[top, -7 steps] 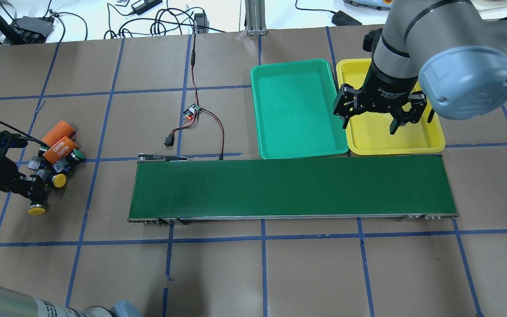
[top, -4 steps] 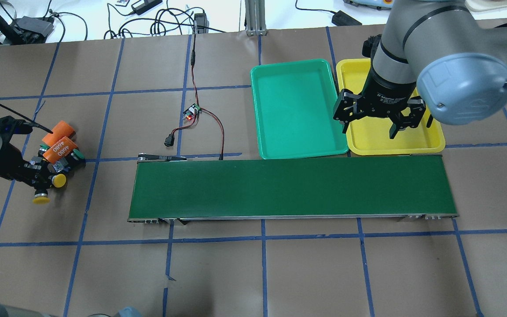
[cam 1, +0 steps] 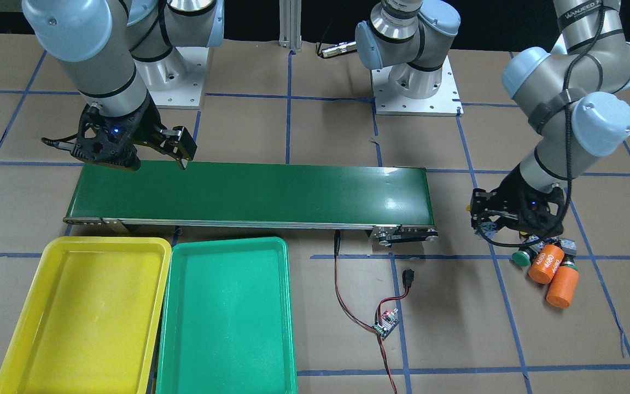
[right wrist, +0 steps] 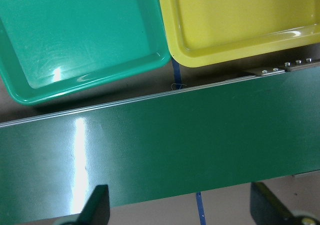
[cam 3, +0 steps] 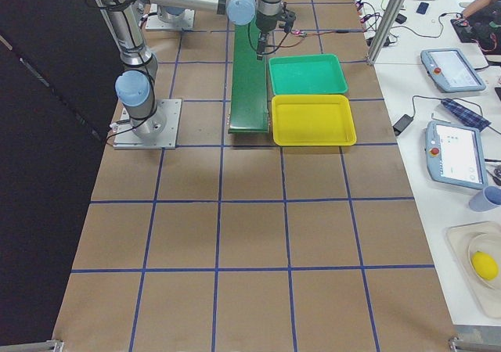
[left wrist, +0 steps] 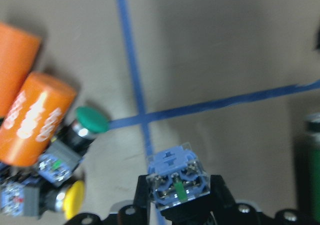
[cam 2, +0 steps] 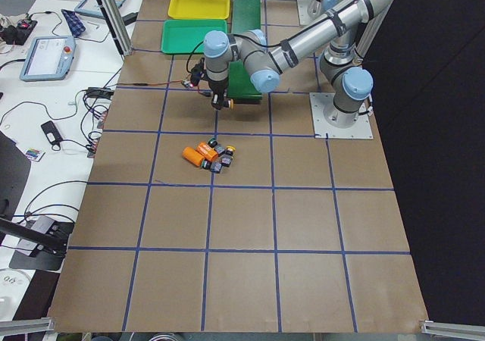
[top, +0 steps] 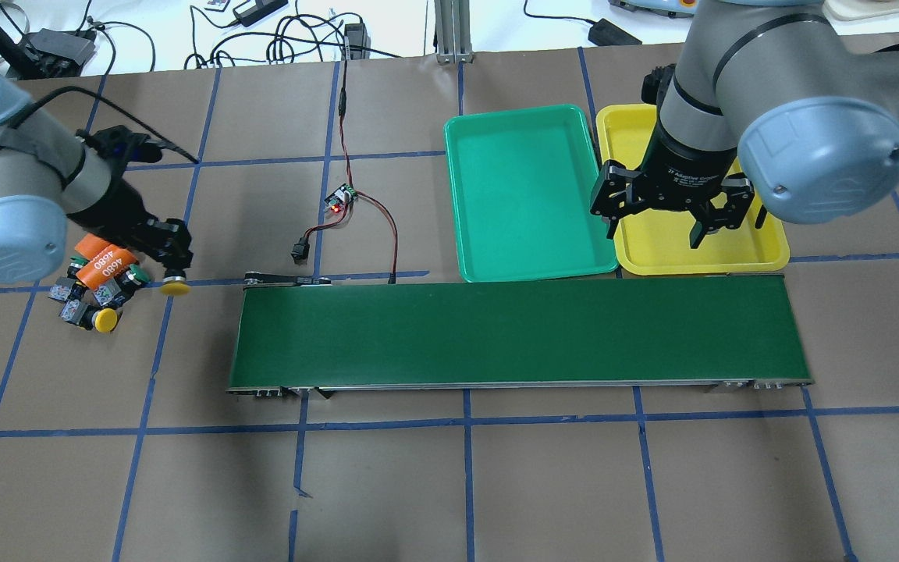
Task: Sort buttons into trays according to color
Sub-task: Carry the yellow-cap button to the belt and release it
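My left gripper (top: pixel 172 265) is shut on a yellow-capped button (top: pixel 175 288) and holds it above the table between the pile and the belt's left end. The left wrist view shows its blue-grey switch body (left wrist: pixel 176 180) between the fingers. A second yellow button (top: pixel 106 319) and a green button (top: pixel 136 275) lie in the pile; I cannot make out another green cap. My right gripper (top: pixel 672 222) is open and empty over the belt in front of the yellow tray (top: pixel 652 246). The green tray (top: pixel 527 195) lies beside it. Both trays hold nothing.
Two orange cylinders marked 4680 (top: pixel 104 261) lie against the pile of buttons. A long dark-green conveyor belt (top: pixel 520 332) runs across the middle, in front of the trays. A small circuit board with red and black wires (top: pixel 340 199) lies behind the belt's left end.
My left gripper, holding the yellow button throughout, has swung from the near side of the pile up and to the right, toward the belt's left end. The right gripper has barely moved.
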You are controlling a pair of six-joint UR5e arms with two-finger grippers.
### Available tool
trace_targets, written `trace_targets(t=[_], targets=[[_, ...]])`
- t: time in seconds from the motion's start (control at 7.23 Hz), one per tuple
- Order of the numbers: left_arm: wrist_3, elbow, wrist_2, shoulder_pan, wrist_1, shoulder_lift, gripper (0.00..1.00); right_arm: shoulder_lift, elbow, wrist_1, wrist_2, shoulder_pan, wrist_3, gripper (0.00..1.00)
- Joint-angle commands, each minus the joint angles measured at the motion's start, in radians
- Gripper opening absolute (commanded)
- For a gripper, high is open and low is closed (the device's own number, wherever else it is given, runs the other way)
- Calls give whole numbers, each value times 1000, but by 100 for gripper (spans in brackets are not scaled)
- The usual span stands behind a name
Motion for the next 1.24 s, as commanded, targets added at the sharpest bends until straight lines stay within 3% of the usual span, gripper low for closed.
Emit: trace_targets(t=[0.0,0.55,0.69,0.83,0.97,1.11], targets=[[-120,-45,-14,-135,-20,23,0,-10,4,2,-2,0,0,100],[-133,-79,-13,-199,-27,20,0,-21,21,2,-35,-2,0,100],[-135,-93,-13,-200,-25,22,7,-21,27,0,-35,0,0,100],[-147,-100,-10,-203,-30,22,72,-22,27,2,-37,0,0,100],[-156,-119,-11,-209,-25,17,99,-22,27,2,-35,0,-2,100],[-156,-99,-4,-202,-22,27,100,-18,27,0,-34,0,-2,100]])
